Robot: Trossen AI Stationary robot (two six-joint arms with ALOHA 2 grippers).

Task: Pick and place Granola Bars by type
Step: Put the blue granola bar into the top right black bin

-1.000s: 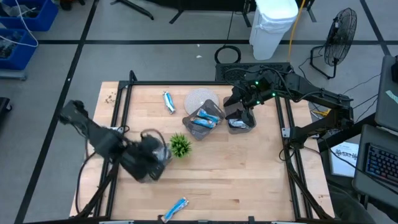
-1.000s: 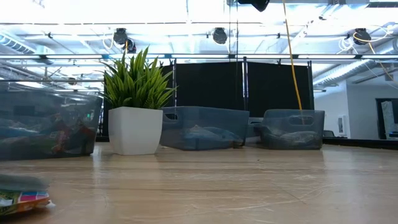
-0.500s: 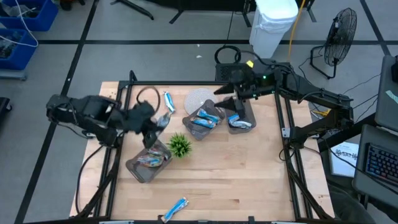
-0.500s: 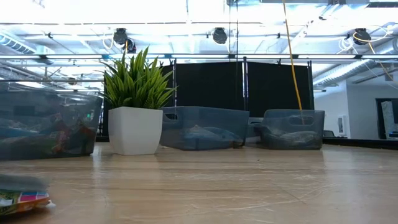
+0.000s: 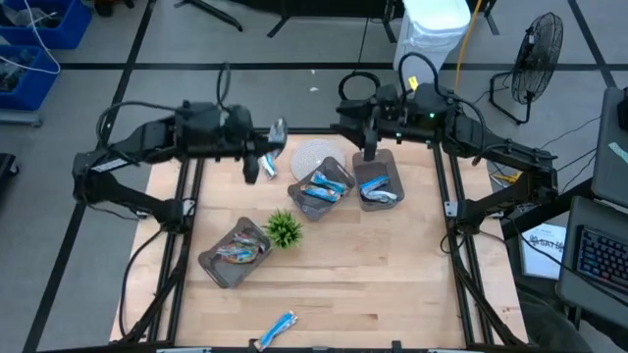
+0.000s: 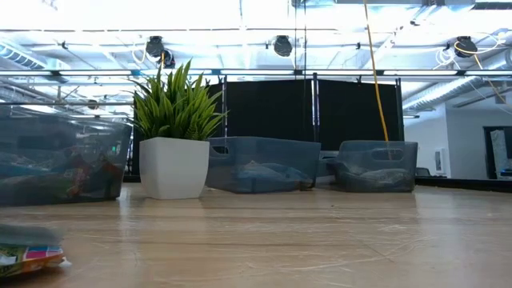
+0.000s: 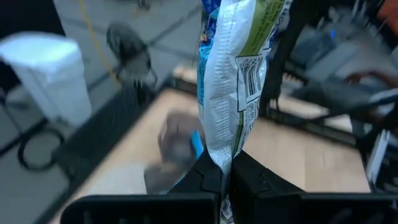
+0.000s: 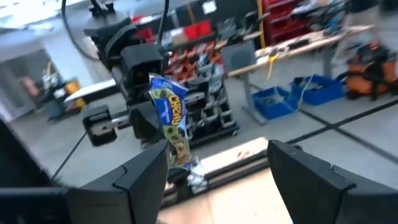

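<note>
My left gripper (image 5: pixel 267 143) hangs above the table's far left part, shut on a blue and silver granola bar (image 5: pixel 278 128) with green print (image 7: pixel 227 74). The right wrist view shows that bar (image 8: pixel 172 121) in the air ahead of my open right gripper (image 8: pixel 217 180). My right gripper (image 5: pixel 369 145) is raised over the far end of the right tray (image 5: pixel 395 173), with nothing between its fingers. More bars lie in the middle tray (image 5: pixel 339 169) and the near-left tray (image 5: pixel 211 265). One bar (image 5: pixel 266 165) lies flat on the table under my left gripper, another (image 5: pixel 279 326) near the front edge. My left gripper pinches one end of the bar (image 7: pixel 225 155) between its two fingers (image 7: pixel 208 175). The fingers come nearly level from the table's left. The bar reaches out past the fingertips, lifted clear of the table.
A small green plant (image 5: pixel 285 228) in a white pot (image 6: pixel 173 168) stands between the trays. A pale round disc (image 5: pixel 312 154) lies at the far middle. Black frame rails (image 5: pixel 192 186) run along the table's left and right sides.
My left gripper has swung from over the near-left tray toward the table's far edge and risen, rolling as it went, still shut on the bar; that tray now shows uncovered. My right gripper has lifted off the right tray and tipped up toward level, staying open.
</note>
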